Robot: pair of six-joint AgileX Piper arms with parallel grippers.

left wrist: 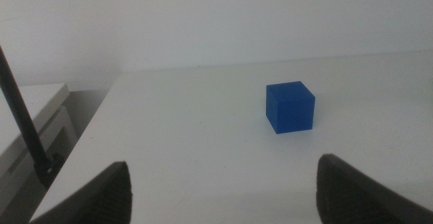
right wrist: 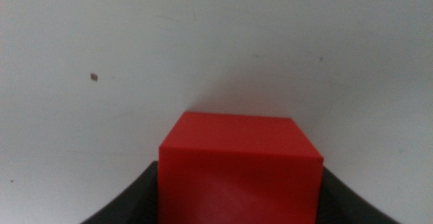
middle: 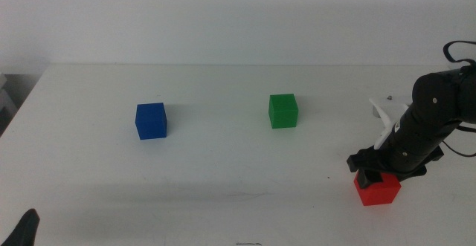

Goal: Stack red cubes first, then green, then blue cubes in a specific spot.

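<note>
Right gripper (middle: 374,177) is down at the near right of the white table (middle: 223,164), sitting on top of the red cube (middle: 377,189); in the right wrist view the red cube (right wrist: 238,166) fills the gap between the two dark jaws, both jaw faces flush against its sides — closed onto it; whether the cube rests on the table or is just off it, cannot tell; green cube (middle: 283,111) stands alone further back, left of the right arm and well apart from it; blue cube (middle: 151,120) sits left of centre, well apart from the green one, both flat on the table; left gripper (middle: 22,230) waits at the near left corner, only a dark tip showing in the middle view; its wrist view shows the jaws spread wide with nothing between them — the blue cube (left wrist: 290,107) lies ahead of them, untouched.
</note>
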